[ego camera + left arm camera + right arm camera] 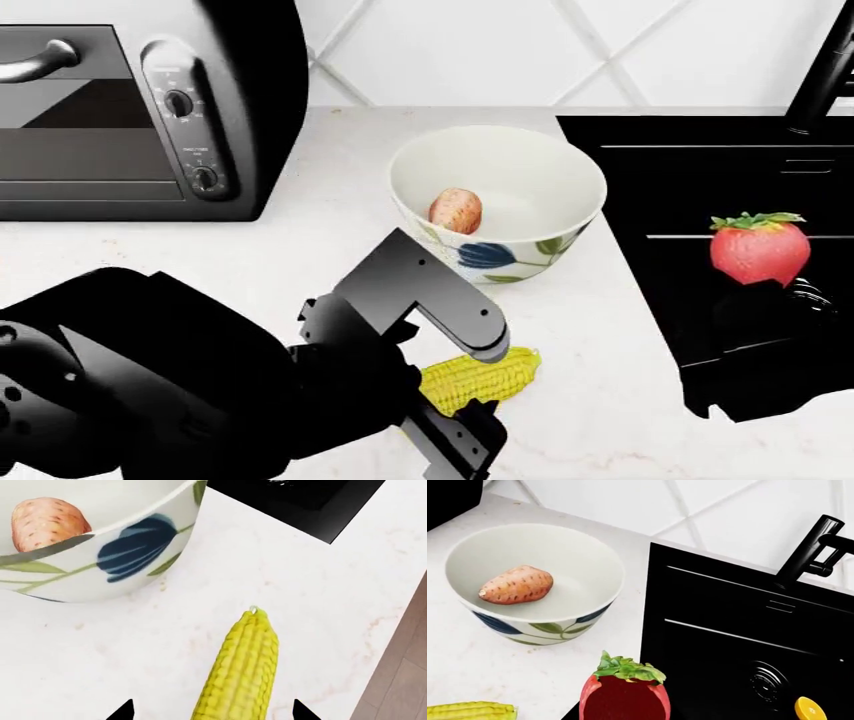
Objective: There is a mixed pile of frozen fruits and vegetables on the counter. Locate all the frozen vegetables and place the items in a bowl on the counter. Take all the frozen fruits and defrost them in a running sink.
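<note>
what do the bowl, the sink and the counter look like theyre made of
The bowl looks like glazed ceramic: a smooth white inside and painted blue and green leaves outside. The sink seems matte black, maybe composite or coated metal; it shows hardly any shine, so the material stays open. The counter looks like polished stone or an imitation of it, white with faint tan marbling.

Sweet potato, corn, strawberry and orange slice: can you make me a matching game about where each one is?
Things:
1. sweet potato
2. corn cob
3. strawberry
4. citrus half

Places:
A. down in the black sink, near the drain
B. inside the white bowl
C. lying on the counter, at the left hand
D. held up over the sink, at the right hand

Pairs: 1-B, 2-C, 3-D, 4-A
</note>
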Tool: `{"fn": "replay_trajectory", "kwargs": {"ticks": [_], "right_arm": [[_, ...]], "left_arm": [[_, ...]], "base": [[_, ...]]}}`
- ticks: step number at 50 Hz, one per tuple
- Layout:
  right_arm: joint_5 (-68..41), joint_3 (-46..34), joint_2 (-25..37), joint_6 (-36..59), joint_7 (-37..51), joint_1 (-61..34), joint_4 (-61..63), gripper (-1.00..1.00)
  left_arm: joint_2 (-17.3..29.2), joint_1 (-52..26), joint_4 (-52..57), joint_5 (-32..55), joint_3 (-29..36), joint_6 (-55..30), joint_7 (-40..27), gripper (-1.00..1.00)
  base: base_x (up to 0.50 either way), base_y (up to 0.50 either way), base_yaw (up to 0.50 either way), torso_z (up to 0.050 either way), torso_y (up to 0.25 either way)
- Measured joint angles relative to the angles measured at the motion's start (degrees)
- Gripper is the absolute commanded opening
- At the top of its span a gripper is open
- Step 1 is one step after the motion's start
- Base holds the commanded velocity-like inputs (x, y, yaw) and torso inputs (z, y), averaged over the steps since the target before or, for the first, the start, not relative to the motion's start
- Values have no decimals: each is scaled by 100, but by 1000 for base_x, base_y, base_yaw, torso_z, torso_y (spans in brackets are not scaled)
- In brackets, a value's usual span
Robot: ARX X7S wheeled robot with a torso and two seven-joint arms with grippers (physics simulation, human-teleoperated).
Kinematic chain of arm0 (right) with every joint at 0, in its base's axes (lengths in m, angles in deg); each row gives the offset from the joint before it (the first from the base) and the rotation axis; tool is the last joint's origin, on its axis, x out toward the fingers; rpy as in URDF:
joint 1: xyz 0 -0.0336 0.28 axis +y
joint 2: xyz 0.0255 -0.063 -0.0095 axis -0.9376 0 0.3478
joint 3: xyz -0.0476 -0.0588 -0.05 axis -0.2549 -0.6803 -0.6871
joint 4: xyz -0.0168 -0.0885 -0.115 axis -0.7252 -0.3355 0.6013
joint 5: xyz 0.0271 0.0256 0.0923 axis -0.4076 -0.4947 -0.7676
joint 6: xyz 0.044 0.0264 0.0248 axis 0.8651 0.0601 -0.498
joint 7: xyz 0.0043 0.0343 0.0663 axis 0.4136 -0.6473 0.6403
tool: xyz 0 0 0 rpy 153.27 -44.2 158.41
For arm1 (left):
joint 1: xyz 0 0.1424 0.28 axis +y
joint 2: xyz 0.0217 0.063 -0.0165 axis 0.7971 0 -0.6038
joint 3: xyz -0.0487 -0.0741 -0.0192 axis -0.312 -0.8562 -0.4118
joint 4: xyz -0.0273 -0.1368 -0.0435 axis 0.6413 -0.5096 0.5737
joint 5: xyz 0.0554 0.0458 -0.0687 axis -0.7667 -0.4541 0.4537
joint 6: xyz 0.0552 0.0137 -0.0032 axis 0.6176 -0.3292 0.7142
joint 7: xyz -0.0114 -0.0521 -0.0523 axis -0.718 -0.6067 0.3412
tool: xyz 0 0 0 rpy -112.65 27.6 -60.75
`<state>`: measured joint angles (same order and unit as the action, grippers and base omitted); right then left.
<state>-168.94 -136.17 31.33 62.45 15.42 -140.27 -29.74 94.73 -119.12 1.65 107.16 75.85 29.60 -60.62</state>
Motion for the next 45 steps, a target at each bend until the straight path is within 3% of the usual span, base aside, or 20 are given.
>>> {"fn": "replay_trajectory", "kwargs": {"ticks": [34, 35, 45], "right_arm": [[158, 29, -17, -14, -45, 176, 19, -100], [163, 30, -17, -13, -47, 182, 17, -100], [195, 45, -17, 4, -57, 219, 4, -100]], "left_arm": [[-204, 203, -287, -194, 339, -126, 26, 100], [-206, 204, -289, -192, 339, -125, 27, -100], [-203, 208, -293, -204, 347, -123, 50, -100]], "base": [[0, 0, 0, 0, 0], [0, 0, 0, 0, 0], [0, 0, 0, 0, 0]]}}
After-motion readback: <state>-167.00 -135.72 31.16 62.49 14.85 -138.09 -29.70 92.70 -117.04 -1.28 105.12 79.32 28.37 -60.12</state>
